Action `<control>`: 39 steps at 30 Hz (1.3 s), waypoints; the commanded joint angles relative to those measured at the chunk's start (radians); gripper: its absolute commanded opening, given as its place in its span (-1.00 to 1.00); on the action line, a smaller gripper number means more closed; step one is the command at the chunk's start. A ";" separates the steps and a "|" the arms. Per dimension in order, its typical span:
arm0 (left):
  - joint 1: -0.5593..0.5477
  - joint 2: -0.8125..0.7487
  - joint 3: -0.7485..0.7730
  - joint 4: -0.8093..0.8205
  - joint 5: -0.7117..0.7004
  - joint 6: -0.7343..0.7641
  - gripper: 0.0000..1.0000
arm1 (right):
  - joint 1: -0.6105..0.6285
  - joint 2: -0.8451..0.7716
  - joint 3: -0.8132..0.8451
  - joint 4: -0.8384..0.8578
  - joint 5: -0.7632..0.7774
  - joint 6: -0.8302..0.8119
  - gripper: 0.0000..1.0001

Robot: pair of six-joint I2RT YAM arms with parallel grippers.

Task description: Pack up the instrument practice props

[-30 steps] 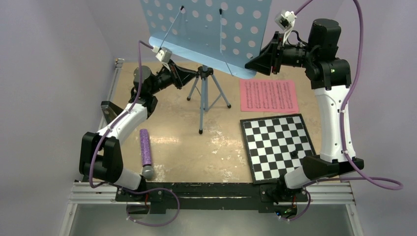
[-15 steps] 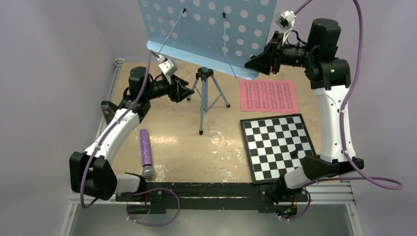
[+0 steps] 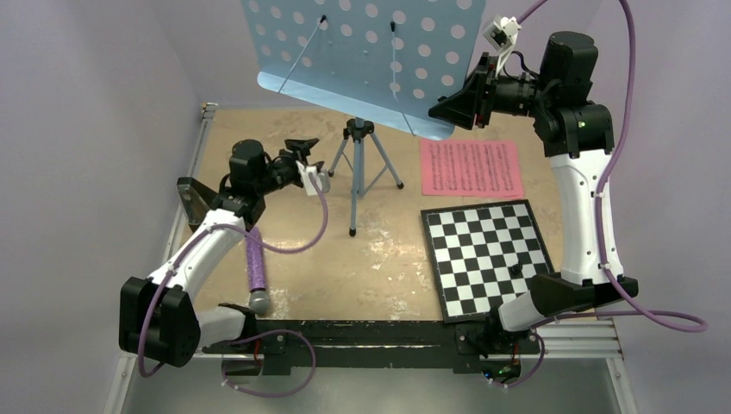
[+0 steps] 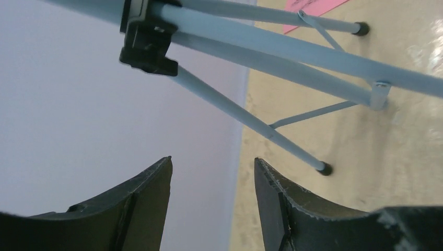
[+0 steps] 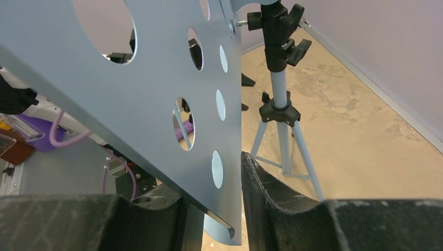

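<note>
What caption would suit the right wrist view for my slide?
Right fingers grip the edge of the blue perforated music stand, tripod legs on the table beyond.

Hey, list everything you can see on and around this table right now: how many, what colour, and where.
Perforated metal music stand with tripod legs: one, light blue, far middle of the table, desk tilted.
Sheet-music page: one visible, pink, flat at far right.
Checkered board: one, black and white, near right.
Small piece: one, dark, on the board; too small to identify.
Glittery microphone: one, purple with grey head, near left.
Table: one, tan.
Left gripper: one, black, open and empty, beside the tripod legs.
Right gripper: one, black, part open, holding the stand's desk edge.
</note>
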 commanded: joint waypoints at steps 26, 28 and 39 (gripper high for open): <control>-0.099 0.180 0.038 0.444 0.177 0.713 0.19 | -0.001 -0.003 0.004 0.077 -0.069 0.060 -0.34; -0.099 0.180 0.042 0.422 0.174 0.724 0.11 | -0.001 0.000 0.007 0.080 -0.071 0.063 -0.34; -0.102 0.159 0.113 0.239 0.106 0.684 -0.52 | -0.001 0.001 0.005 0.078 -0.071 0.060 -0.34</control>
